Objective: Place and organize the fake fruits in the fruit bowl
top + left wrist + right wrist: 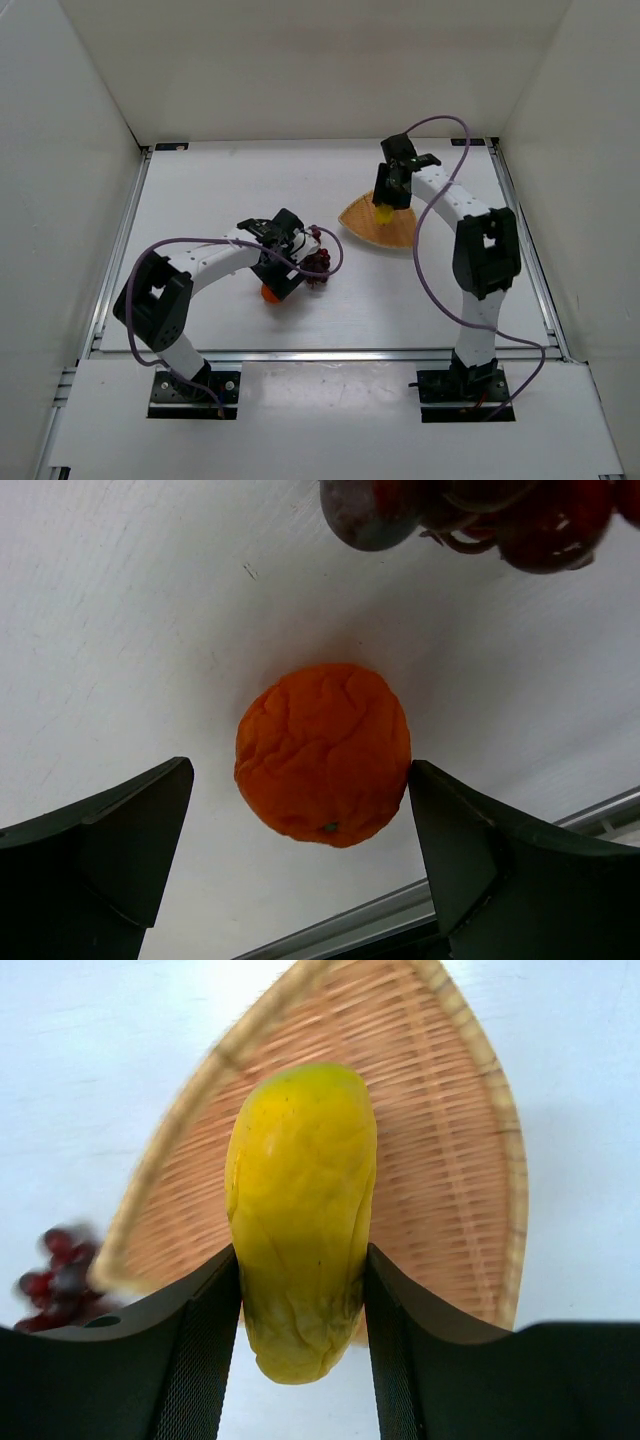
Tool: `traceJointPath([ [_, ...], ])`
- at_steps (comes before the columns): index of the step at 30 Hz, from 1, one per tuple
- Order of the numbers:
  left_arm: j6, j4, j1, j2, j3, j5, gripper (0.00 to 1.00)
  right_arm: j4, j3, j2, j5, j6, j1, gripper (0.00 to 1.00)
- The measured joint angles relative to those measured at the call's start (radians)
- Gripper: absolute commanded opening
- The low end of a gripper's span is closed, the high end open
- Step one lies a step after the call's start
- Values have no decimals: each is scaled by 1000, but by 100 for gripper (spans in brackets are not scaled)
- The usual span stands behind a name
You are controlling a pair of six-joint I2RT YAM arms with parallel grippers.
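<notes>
I have the yellow fruit pinched between the jaws of the right gripper, held above the woven fruit bowl, which lies right of centre in the top view. Left of centre, my left gripper stands wide apart astride the orange on the white table. The grape bunch lies just beyond it.

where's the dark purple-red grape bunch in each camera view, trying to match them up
Top external: dark purple-red grape bunch left of centre, up-right of the round orange.
Left wrist: grape bunch at the top right edge, cut off by the frame, beyond the orange.
Right wrist: grape bunch lower left, blurred, left of the tan woven wicker basket.
Shared landmark: the white table, under it in all three.
</notes>
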Motion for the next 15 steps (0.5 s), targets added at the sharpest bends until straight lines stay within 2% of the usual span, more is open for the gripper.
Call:
traceJointPath([
  [1, -1, 1, 0, 15, 3, -5, 100, -20, 39, 50, 1, -3, -10, 54],
  [3, -2, 2, -1, 37, 7, -14, 98, -37, 82, 125, 0, -6, -20, 68],
  [4, -2, 2, -2, 41, 7, -16, 98, -48, 87, 142, -3, -11, -21, 80],
  [5, -2, 2, -3, 44, 8, -17, 95, -63, 88, 153, -6, -14, -20, 84],
  [8, -2, 2, -5, 45, 8, -16, 85, -94, 89, 151, -11, -27, -17, 86],
  [9, -4, 3, -5, 45, 9, -15, 72, -93, 89, 145, -13, -29, -16, 86],
  [10, -7, 3, -5, 46, 10, -12, 66, -95, 89, 138, -14, -29, -15, 86],
  [13, -5, 3, -5, 48, 11, -6, 49, -95, 86, 100, -18, -27, -14, 86],
  [15, -5, 1, -5, 48, 12, 2, 43, -94, 74, 61, -18, -25, -14, 86],
])
